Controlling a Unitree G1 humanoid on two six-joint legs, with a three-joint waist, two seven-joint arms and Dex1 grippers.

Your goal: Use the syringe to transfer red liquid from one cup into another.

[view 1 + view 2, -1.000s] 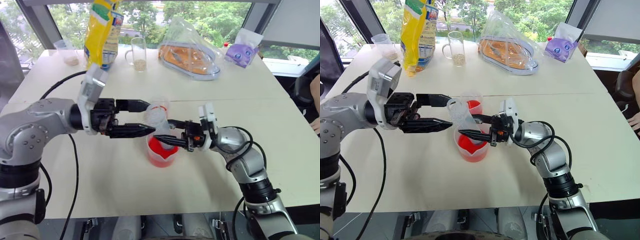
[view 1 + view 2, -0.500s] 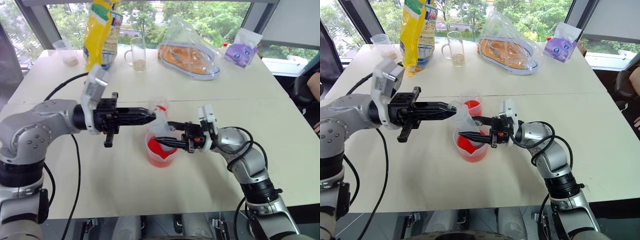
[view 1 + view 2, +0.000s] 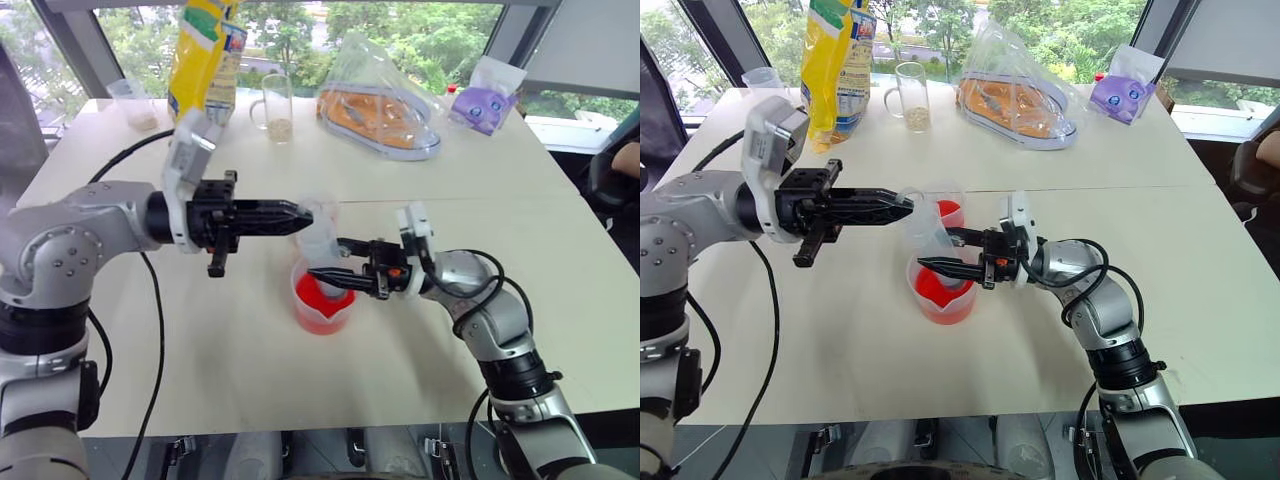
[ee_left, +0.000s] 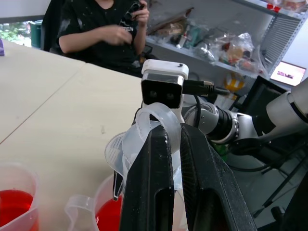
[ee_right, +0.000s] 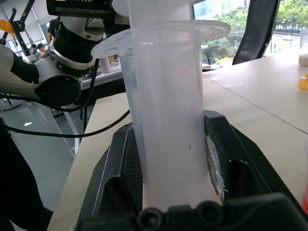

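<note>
White table (image 3: 250, 380), beaker (image 3: 322, 312), cup (image 3: 947, 212)

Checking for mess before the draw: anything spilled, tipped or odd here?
Nothing spilled. The syringe leans in the beaker, with the right gripper shut on its barrel and the left gripper shut on its plunger top. The small cup stands upright.

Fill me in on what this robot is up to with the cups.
The robot is working a syringe with both arms over the wide spouted beaker of red liquid. Its right hand is shut on the syringe barrel, holding it upright with the lower end down in the beaker. Its left hand is shut on the plunger's top end. The small narrow cup stands just behind the beaker, with some red liquid in it.
</note>
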